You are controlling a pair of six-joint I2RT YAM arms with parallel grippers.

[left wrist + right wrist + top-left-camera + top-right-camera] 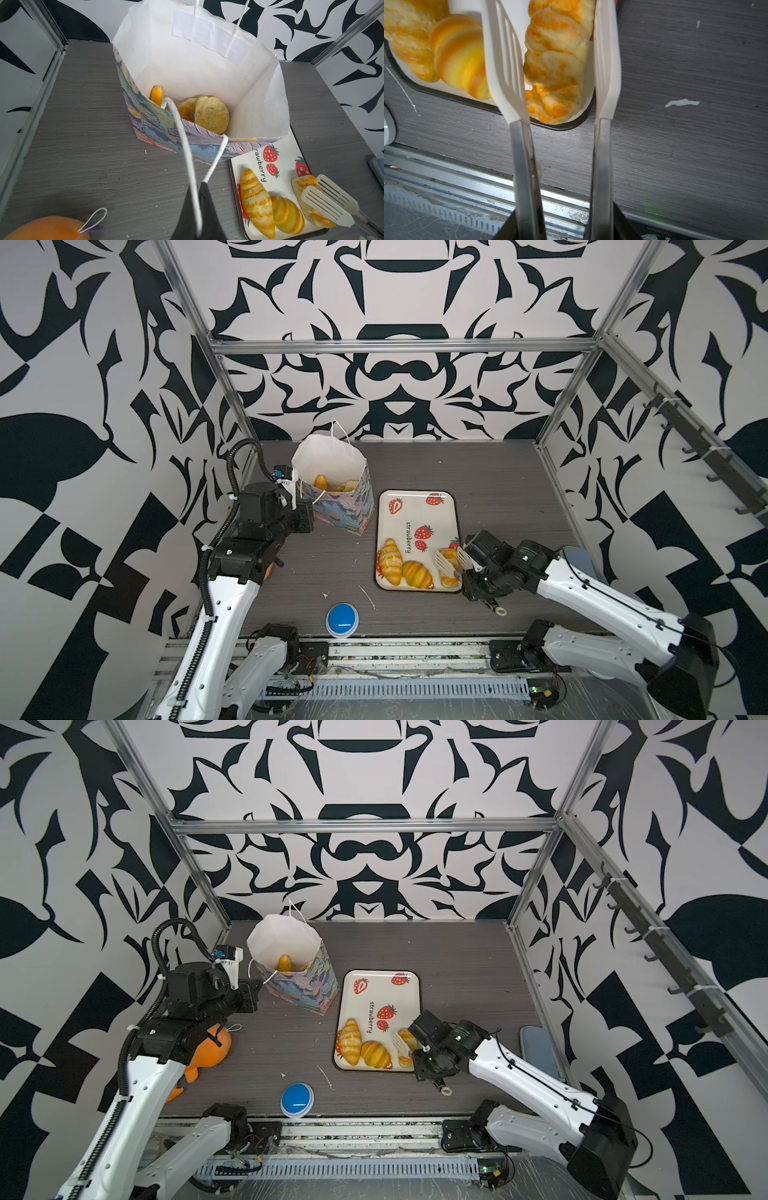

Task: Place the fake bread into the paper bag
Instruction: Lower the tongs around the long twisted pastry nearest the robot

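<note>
The paper bag (340, 510) (301, 990) (164, 128) stands open at the back left of the table. Inside it lie a ring doughnut (186, 108), a round bun (212, 114) and another orange piece of fake bread (157, 96). My left gripper (306, 507) (197, 187) is shut on the bag's near cord handle (180, 133). Two croissants (390, 562) (417, 574) and a plaited pastry (556, 62) lie on the strawberry tray (415, 506). My right gripper (467, 564) (564, 218) holds white tongs (504, 62), whose blades stand apart on either side of the plaited pastry.
A blue push button (342, 619) sits near the front edge. An orange plush toy (212, 1048) lies under the left arm. A grey-blue pad (536, 1044) rests by the right frame rail. Patterned walls and metal rails enclose the table.
</note>
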